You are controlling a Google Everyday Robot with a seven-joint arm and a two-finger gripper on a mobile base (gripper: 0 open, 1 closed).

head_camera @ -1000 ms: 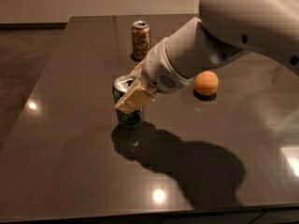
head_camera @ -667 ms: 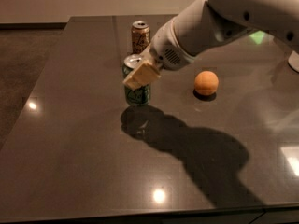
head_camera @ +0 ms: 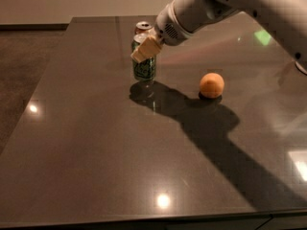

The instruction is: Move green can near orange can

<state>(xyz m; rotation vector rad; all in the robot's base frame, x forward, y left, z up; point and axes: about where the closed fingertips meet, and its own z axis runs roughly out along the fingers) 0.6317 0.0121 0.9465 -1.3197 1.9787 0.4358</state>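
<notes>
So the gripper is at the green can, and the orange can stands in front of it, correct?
No. The gripper is at the green can, but the orange can stands behind it, farther away, as the camera view shows.

Most of orange can (head_camera: 143, 27) hidden behind green can (head_camera: 144, 70), gripper (head_camera: 145, 47) clamped on its top, far finger unseen, arm (head_camera: 216, 4) cut by upper edge.

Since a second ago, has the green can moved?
Yes. The green can, gripped near its top by the gripper, has moved back toward the fixed orange can and is now in front of it.
</notes>
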